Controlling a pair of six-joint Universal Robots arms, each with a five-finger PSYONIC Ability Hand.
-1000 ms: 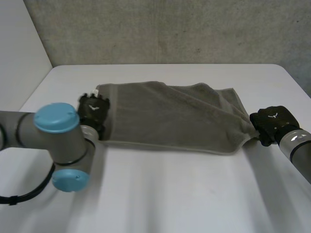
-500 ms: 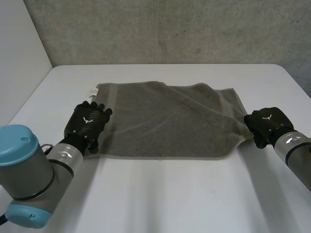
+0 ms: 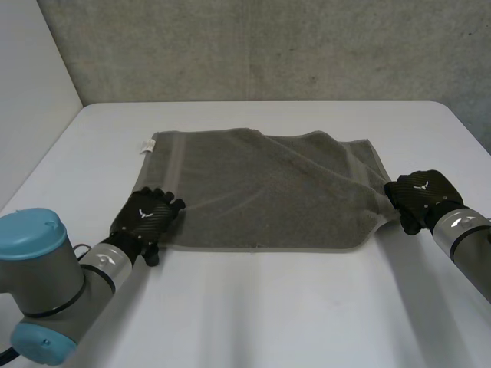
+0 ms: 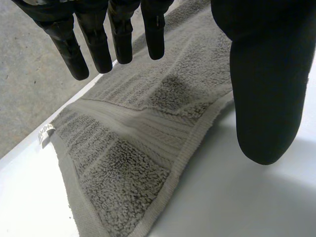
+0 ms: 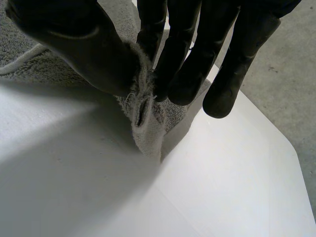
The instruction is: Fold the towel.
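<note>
A grey towel (image 3: 268, 188) lies spread on the white table (image 3: 268, 307), with a small white label (image 3: 145, 146) at its far left corner. My left hand (image 3: 146, 218) hovers at the towel's near left corner, fingers (image 4: 98, 44) straight and apart from the thumb (image 4: 261, 94), holding nothing. The towel's left edge (image 4: 128, 158) lies under that hand. My right hand (image 3: 418, 198) is at the towel's right edge, near its front corner. Its thumb (image 5: 74, 39) and fingers (image 5: 182, 59) pinch a bunched bit of the towel (image 5: 145, 123), lifted slightly off the table.
A grey concrete wall (image 3: 268, 46) runs behind the table's far edge. Bare white tabletop (image 3: 291, 314) stretches in front of the towel and to both sides.
My left hand has drawn back from the towel's left edge toward its near left corner, and the arm's elbow has swung down and left. The right hand has barely moved.
</note>
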